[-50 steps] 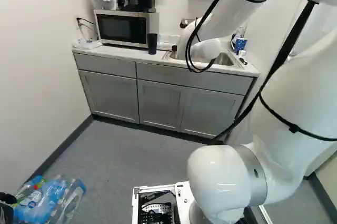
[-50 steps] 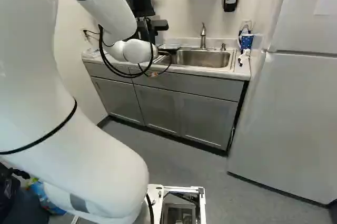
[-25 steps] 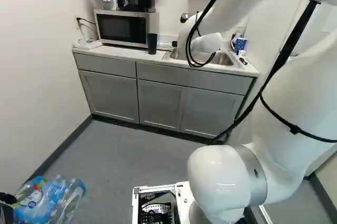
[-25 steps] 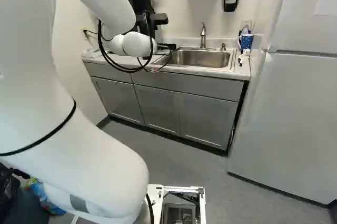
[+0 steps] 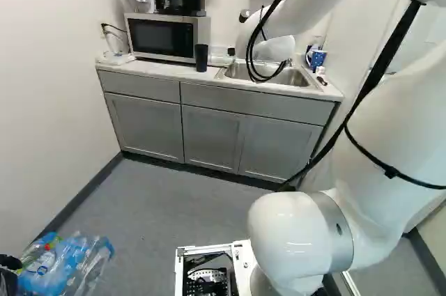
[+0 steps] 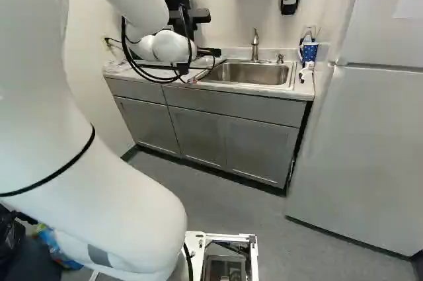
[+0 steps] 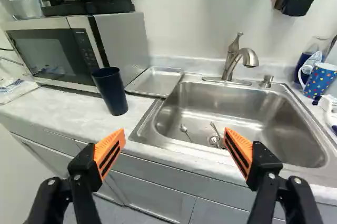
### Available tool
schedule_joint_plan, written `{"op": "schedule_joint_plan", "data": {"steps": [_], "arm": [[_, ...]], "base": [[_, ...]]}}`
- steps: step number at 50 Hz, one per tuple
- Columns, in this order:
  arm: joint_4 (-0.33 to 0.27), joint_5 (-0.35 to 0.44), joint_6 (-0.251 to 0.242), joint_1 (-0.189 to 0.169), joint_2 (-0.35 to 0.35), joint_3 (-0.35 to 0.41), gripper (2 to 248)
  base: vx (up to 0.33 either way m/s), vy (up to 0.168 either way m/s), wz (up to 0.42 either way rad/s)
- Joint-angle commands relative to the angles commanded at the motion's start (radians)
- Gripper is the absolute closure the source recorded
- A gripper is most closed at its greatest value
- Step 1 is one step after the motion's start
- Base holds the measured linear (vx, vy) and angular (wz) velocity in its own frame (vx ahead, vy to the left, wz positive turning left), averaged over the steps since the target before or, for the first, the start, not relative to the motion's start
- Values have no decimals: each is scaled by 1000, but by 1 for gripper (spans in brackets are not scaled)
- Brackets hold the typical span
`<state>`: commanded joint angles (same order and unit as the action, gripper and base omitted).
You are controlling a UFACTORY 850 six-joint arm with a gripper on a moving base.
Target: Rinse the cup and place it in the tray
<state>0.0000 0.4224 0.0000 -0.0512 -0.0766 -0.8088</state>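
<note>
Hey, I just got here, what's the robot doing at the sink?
The arm has its claw open, with nothing in it, in front of the counter. The dark cup stands on the counter between the microwave and the tray. Two utensils lie in the sink.

Cup [image 7: 110, 91] dark navy; mug [image 7: 319, 80] blue (multicoloured dots); pincer [image 7: 172, 147] black, pads [image 7: 109, 153] orange.
</note>
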Motion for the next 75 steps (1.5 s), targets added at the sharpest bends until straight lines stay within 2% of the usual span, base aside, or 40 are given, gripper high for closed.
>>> {"op": "schedule_joint_plan", "data": {"steps": [59, 75], "arm": [[0, -127, 0, 2, 6, -121, 3], [0, -182, 0, 3, 12, -168, 3]], "base": [[0, 0, 0], [0, 0, 0]]}}
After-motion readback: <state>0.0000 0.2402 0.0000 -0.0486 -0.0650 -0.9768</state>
